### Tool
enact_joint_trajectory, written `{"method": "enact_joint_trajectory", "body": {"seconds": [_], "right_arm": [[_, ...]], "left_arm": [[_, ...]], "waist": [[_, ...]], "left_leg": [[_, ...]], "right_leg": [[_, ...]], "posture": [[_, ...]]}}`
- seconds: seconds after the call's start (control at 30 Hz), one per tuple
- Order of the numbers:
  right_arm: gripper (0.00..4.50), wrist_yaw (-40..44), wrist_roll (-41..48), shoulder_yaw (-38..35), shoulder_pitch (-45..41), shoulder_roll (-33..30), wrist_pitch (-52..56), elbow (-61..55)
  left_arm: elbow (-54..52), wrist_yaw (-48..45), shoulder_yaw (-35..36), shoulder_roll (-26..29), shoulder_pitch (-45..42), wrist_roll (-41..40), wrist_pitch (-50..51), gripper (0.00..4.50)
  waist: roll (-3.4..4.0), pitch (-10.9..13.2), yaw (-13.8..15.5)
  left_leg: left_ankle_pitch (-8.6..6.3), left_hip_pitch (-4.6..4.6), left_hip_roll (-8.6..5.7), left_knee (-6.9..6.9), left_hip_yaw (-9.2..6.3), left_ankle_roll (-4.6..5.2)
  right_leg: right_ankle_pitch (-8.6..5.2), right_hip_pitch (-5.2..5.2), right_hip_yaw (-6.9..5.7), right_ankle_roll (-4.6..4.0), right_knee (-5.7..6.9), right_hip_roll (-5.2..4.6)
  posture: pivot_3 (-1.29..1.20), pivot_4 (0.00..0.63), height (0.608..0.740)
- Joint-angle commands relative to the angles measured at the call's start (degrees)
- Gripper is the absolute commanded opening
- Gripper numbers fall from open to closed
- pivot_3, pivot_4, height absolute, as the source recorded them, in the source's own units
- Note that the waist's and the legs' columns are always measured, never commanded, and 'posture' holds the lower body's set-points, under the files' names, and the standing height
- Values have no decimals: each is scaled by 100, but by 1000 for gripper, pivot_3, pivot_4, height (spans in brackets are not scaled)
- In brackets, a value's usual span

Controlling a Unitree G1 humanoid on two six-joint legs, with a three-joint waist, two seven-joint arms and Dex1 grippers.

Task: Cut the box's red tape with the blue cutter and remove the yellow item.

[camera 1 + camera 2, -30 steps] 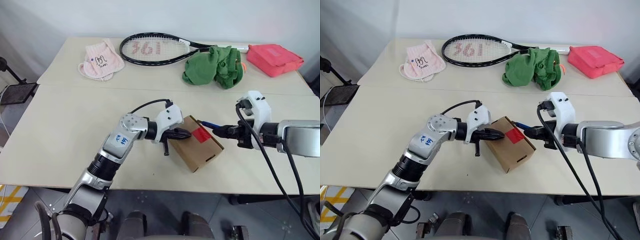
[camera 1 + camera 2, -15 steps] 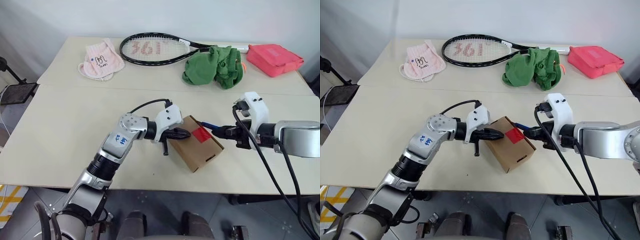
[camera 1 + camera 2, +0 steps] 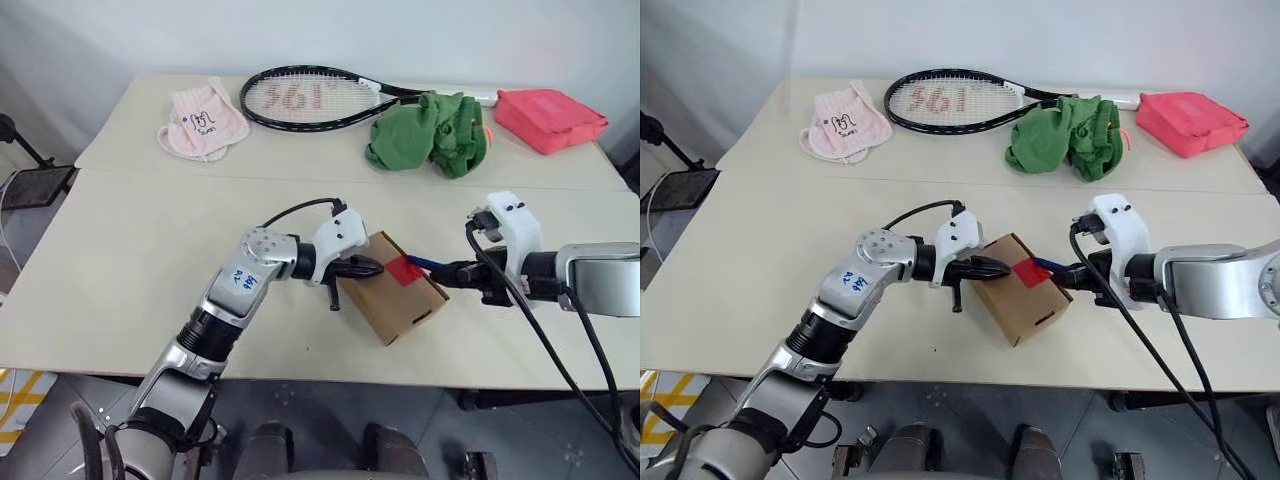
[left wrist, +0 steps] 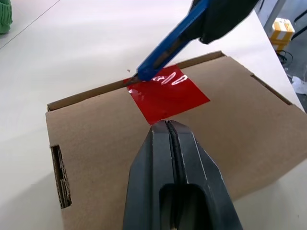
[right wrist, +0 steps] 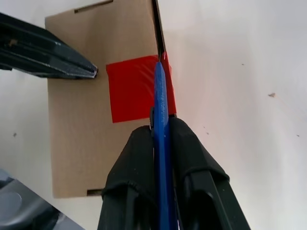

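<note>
Since a second ago the blue cutter (image 4: 169,47) has come onto the red tape (image 4: 167,94), tip at the flap seam. The right pincer (image 5: 163,143) clamps it. The left pincer (image 4: 169,139), fingers together, presses the box (image 3: 395,300); beyond lies the desk (image 3: 150,240).

Your head pair looks forward and down over the table (image 3: 120,290). Both wrist cameras sit close on the box (image 4: 240,124) from opposite sides, sharing the red tape (image 5: 136,88).
</note>
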Motion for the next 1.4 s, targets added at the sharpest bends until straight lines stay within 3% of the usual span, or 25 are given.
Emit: {"method": "enact_joint_trajectory", "body": {"seconds": [0.03, 0.53, 0.83, 0.93, 1.17, 1.3, 1.4], "right_arm": [[184, 123, 126, 178, -19, -224, 251, -33], [184, 617, 126, 396, -128, -734, 449, -153], [184, 1170, 126, -18, 420, -1521, 256, -390], [184, 1708, 126, -521, 677, -1821, 138, -445], [184, 2602, 126, -2141, 1107, -1751, 145, -303], [184, 2311, -607, -3859, 2434, -1068, 854, -155], [184, 2489, -2093, -4754, 3270, -11, 200, -263]], "left_arm": [[-45, 127, -160, -70, 129, 49, 225, 0], [-167, 195, -532, -7, 277, 139, 812, 0], [-178, 233, -539, 20, 249, 125, 803, 0], [-114, 199, -464, 16, 174, 100, 642, 0], [-1, -85, -93, 127, 7, -101, 128, 0], [46, -602, 300, 287, -93, -514, -368, 0], [131, -1163, 674, 489, -190, -902, -848, 0]], "waist": [[0, 0, 3], [5, -12, 3], [24, -27, 9], [28, -29, 10], [28, -30, -2], [19, -26, 23], [21, -27, 40]], "left_leg": [[0, 0, 0, 0, 0, 0], [0, 13, 0, 0, -1, 0], [-1, 13, 0, 1, -2, 2], [-1, 13, 0, 0, -2, 2], [-1, 14, 0, 1, -2, 2], [-1, 9, 1, 1, -2, 3], [0, 5, 0, 2, 1, 3]], "right_leg": [[0, 1, 0, 0, 0, 0], [0, 15, 0, 0, -4, 0], [1, 16, 0, -1, -7, 0], [1, 15, 0, -1, -7, 0], [3, 15, 0, -5, -5, 0], [4, 15, -2, -4, -6, 0], [5, 12, -2, -1, -5, 0]], "posture": [[0, 150, 740], [0, 150, 740], [0, 150, 740], [0, 150, 740], [0, 150, 740], [0, 150, 740], [0, 150, 740]]}}
